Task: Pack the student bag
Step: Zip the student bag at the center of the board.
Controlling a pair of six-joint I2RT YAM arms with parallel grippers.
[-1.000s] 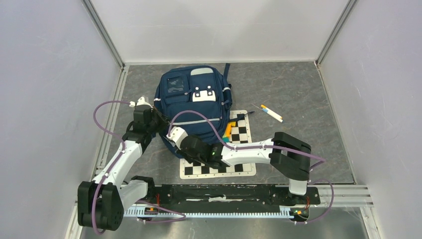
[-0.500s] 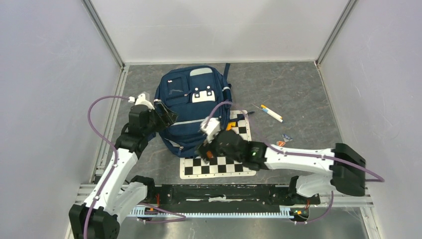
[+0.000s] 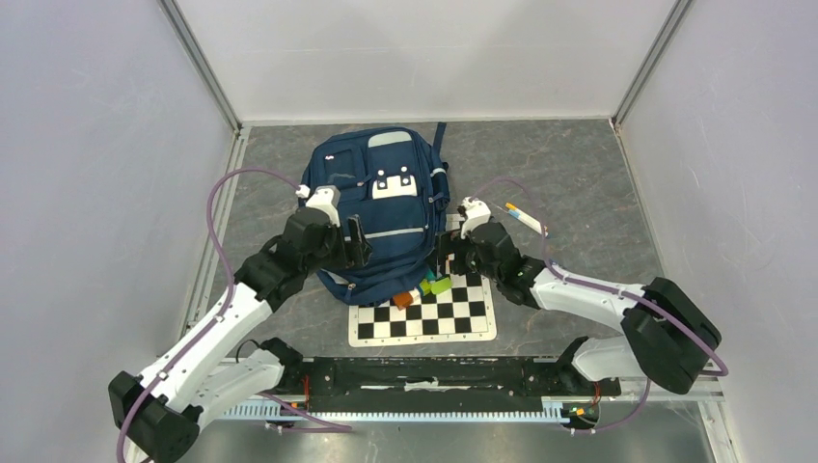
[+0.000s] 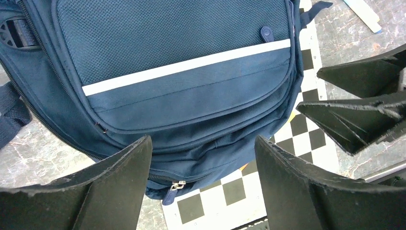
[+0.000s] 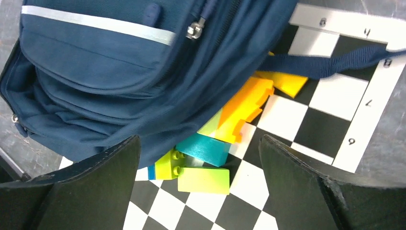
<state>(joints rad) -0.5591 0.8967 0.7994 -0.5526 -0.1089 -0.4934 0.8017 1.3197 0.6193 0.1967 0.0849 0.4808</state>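
The student bag (image 3: 374,207), navy with grey stripes, lies flat at the back centre, its bottom end on a checkerboard mat (image 3: 453,316). My left gripper (image 3: 353,242) hovers open over the bag's lower front; in the left wrist view the bag (image 4: 182,91) and a zipper pull (image 4: 171,190) lie beneath the open gripper (image 4: 203,146). My right gripper (image 3: 446,255) is open beside the bag's right lower corner. Under that open gripper (image 5: 198,141), lime (image 5: 203,180), teal (image 5: 203,148) and orange (image 5: 242,109) blocks lie on the mat, partly tucked under the bag (image 5: 110,72).
Two markers (image 3: 526,219) lie on the grey floor right of the bag. A bag strap (image 5: 335,64) crosses the mat's corner. An orange block (image 3: 401,300) sits at the bag's bottom edge. White walls enclose the floor on three sides.
Both grippers went from shut to open. My right arm swung right from the bag's bottom edge to its right side. The left gripper moved right over the bag's front.
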